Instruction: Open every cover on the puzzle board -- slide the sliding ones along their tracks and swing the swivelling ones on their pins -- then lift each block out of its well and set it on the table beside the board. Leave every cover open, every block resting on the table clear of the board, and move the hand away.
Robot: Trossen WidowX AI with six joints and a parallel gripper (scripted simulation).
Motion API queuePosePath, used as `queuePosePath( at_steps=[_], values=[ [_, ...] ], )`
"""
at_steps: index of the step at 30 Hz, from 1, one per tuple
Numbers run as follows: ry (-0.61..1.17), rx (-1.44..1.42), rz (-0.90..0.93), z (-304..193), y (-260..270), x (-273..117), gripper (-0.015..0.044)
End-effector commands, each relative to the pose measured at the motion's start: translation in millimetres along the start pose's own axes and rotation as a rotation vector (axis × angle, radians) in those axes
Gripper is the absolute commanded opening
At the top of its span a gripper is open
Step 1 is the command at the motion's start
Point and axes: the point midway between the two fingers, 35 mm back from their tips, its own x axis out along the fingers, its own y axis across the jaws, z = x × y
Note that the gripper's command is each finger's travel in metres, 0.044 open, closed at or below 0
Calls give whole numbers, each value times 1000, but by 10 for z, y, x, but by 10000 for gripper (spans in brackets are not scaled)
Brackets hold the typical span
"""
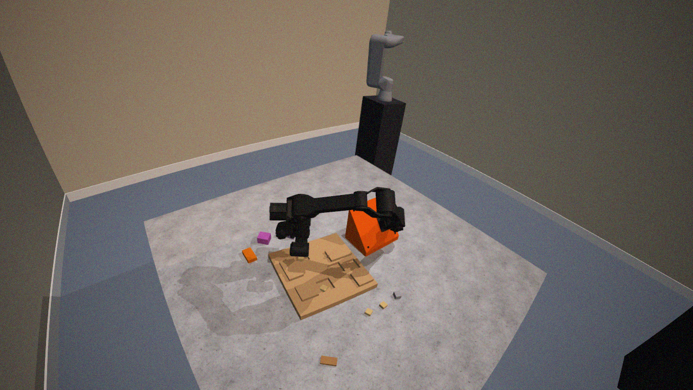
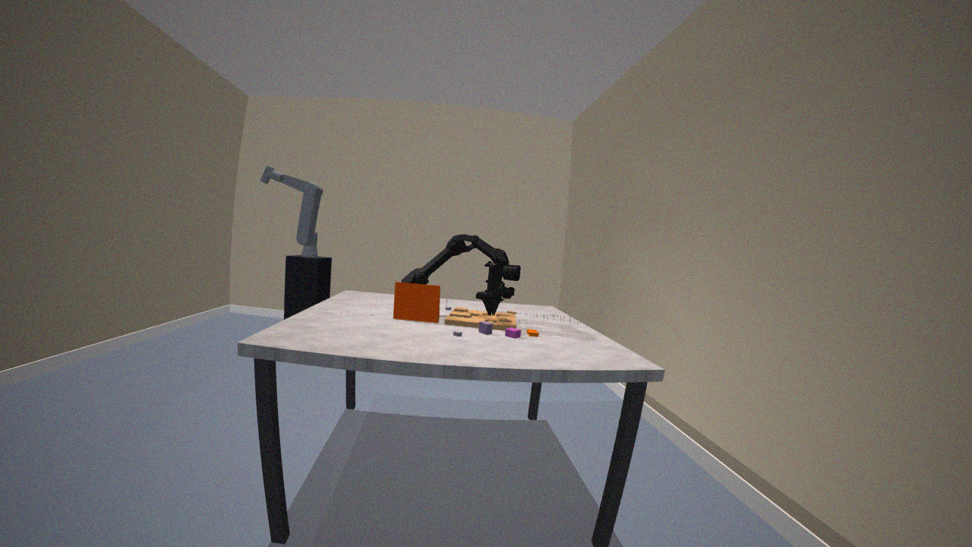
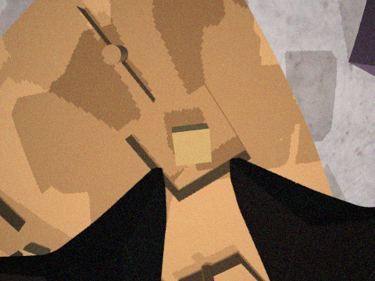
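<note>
Pale grey mottled tabletop (image 1: 426,310) (image 2: 380,346); directly on it: square wooden puzzle board (image 1: 309,307) (image 2: 468,324), magenta block (image 1: 263,237) (image 2: 512,332), flat orange block (image 1: 249,255) (image 2: 532,332), two small yellow blocks (image 1: 368,311), flat brown block (image 1: 328,361).

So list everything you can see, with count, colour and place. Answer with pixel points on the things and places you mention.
Table (image 1: 411,339) (image 2: 441,350) (image 3: 269,23): one, grey, mid-room
Puzzle board (image 1: 309,309) (image 2: 475,324) (image 3: 199,218): one, tan, on table
Yellow blocks (image 1: 324,288) (image 3: 191,147): two in wells, two beside board
Purple, magenta, orange, brown blocks (image 2: 485,327) (image 1: 263,237) (image 1: 249,255) (image 1: 328,361): one each, table
Small blocks (image 1: 397,294) (image 2: 457,333): two, grey, table
Wedge (image 1: 360,235) (image 2: 416,302): one, orange, beside board
Second arm (image 1: 374,63) (image 2: 309,210): one, grey, on black pedestal (image 1: 380,130) (image 2: 307,286)
Floor (image 1: 111,242) (image 2: 169,408): one, blue, below
Walls (image 1: 194,72) (image 2: 408,169): several, beige-grey, around
Arm (image 1: 334,202) (image 2: 434,261): one, black, over board
Gripper (image 1: 299,251) (image 2: 492,312) (image 3: 197,172): one, black, open, above board
</note>
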Motion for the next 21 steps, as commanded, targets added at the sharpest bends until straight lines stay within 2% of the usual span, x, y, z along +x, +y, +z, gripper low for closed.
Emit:
queuePosePath(
  at_steps=[1, 21],
  values=[
    [0, 4, 4, 0, 5, 5, 144],
    [0, 3, 4, 0, 5, 37, 144]
  ],
)
